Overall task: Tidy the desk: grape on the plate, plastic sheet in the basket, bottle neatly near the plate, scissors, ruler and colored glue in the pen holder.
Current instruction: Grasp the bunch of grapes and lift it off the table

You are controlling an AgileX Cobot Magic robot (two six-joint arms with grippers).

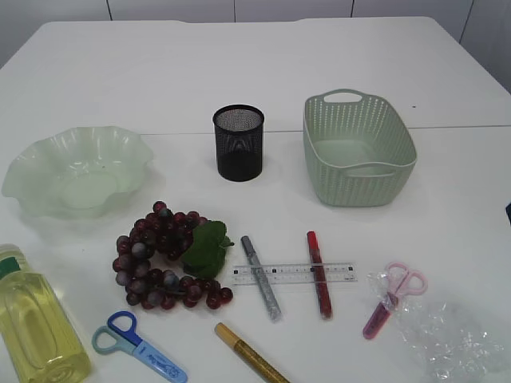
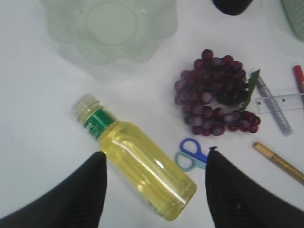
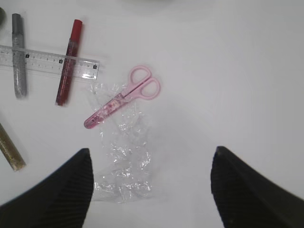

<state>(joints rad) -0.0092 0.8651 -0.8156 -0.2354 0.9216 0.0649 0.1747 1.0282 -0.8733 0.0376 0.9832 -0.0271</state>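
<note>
The yellow bottle [image 2: 137, 166] lies on its side between the fingers of my left gripper [image 2: 156, 152], which hangs open above it. The grape [image 1: 160, 255] bunch rests in front of the pale green plate [image 1: 48, 152]. Blue scissors [image 2: 192, 154] lie beside the bottle. My right gripper [image 3: 152, 149] is open over the crumpled plastic sheet [image 3: 123, 161], with pink scissors [image 3: 126, 97] on the sheet's far end. The ruler [image 1: 294, 273] is crossed by silver [image 1: 262, 278] and red [image 1: 319, 273] colored glue; a gold one [image 1: 249, 353] lies nearer. Neither gripper shows in the exterior view.
The black mesh pen holder [image 1: 238, 142] stands upright at mid-table. The green basket [image 1: 399, 136] sits to its right. A seam between two white tabletops runs behind them.
</note>
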